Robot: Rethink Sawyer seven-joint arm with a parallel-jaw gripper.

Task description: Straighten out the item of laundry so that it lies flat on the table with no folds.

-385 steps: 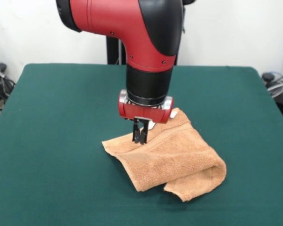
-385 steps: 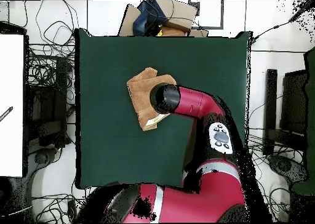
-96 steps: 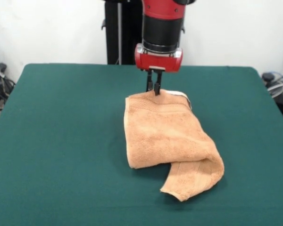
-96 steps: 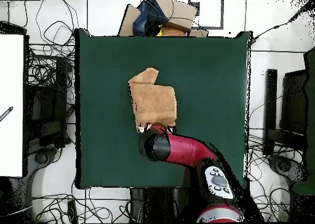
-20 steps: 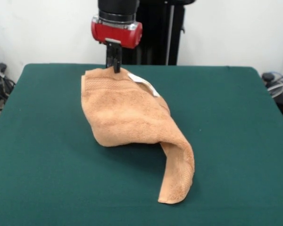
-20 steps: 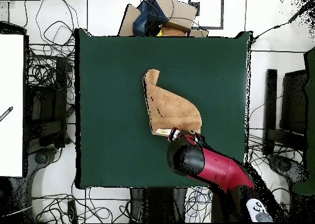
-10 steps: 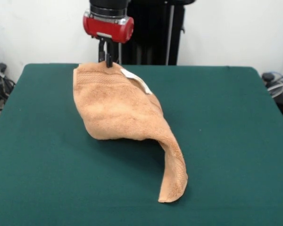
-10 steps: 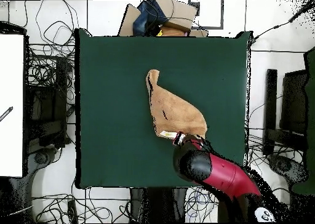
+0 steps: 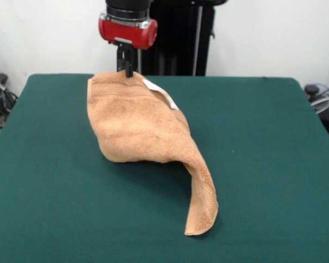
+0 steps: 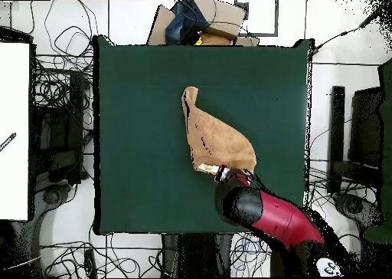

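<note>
Though your gripper [image 9: 127,70] is clamped on a border edge of the towel [image 9: 145,134] and has it raised, from the front the cloth hangs doubled, its tail trailing down onto the table [image 9: 274,164]; flattening is largely undone. From overhead, the towel [image 10: 216,138] stretches across the table's [image 10: 138,100] middle, and the arm [image 10: 264,211] reaches over the table edge nearest the base.
</note>
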